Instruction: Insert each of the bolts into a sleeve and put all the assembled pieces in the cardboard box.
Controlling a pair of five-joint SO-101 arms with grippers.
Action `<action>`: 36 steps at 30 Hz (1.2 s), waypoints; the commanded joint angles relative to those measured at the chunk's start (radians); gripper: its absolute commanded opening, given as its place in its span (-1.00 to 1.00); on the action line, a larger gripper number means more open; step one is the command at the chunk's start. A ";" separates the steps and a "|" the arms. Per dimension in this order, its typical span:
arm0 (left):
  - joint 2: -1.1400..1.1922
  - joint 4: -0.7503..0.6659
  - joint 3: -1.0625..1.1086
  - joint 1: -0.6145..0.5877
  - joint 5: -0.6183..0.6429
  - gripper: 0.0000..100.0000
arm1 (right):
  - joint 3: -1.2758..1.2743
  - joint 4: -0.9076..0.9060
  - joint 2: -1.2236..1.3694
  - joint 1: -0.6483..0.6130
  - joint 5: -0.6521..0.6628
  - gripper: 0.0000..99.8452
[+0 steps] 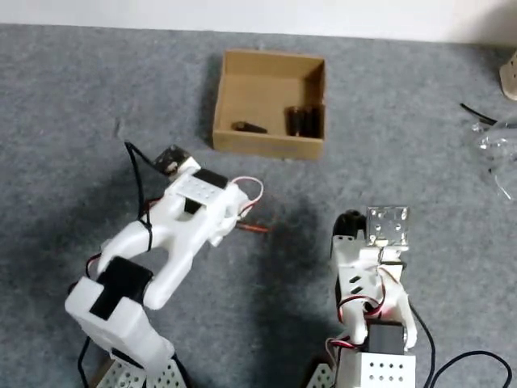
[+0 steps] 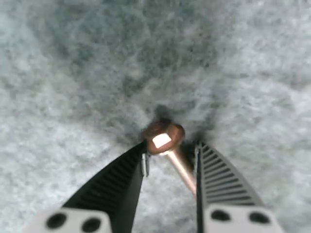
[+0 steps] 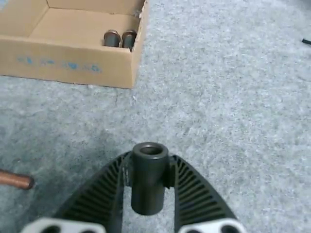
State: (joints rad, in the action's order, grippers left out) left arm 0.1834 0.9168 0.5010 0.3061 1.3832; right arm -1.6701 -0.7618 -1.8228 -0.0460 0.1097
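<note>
A copper bolt [image 2: 181, 164] lies between the fingers of my left gripper [image 2: 171, 148]. The gripper is open, its jaws a little wider than the bolt's head, and the shaft leans against one finger. In the high view the bolt [image 1: 255, 228] sticks out of the left gripper [image 1: 241, 217] at the table's middle. My right gripper [image 3: 149, 162] is shut on a dark sleeve [image 3: 148, 182], held upright with its bore facing up. In the high view the right gripper [image 1: 351, 225] sits right of the bolt. The cardboard box [image 1: 266, 145] at the back holds assembled pieces [image 1: 304, 121].
Grey carpet covers the table. Another dark piece [image 1: 249, 127] lies in the box's left half. Clear plastic and black cables [image 1: 493, 141] sit at the right edge. The bolt's end [image 3: 17, 179] shows in the right wrist view, short of the box wall [image 3: 63, 63].
</note>
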 commanded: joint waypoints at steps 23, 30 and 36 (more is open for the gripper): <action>-0.165 0.390 -0.410 -0.097 -0.190 -0.99 | -0.082 0.044 -0.015 -0.022 0.017 -0.99; -0.320 0.483 -0.608 -0.200 -0.448 -0.99 | -0.082 0.044 -0.015 -0.022 0.017 -0.99; -0.456 0.552 -0.607 -0.242 -0.703 -0.99 | -0.082 0.044 -0.015 -0.022 0.017 -0.99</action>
State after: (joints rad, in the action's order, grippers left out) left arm -0.1711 1.4339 -0.0545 0.0836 0.8002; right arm -1.6701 -0.7618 -1.8228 -0.0583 0.1097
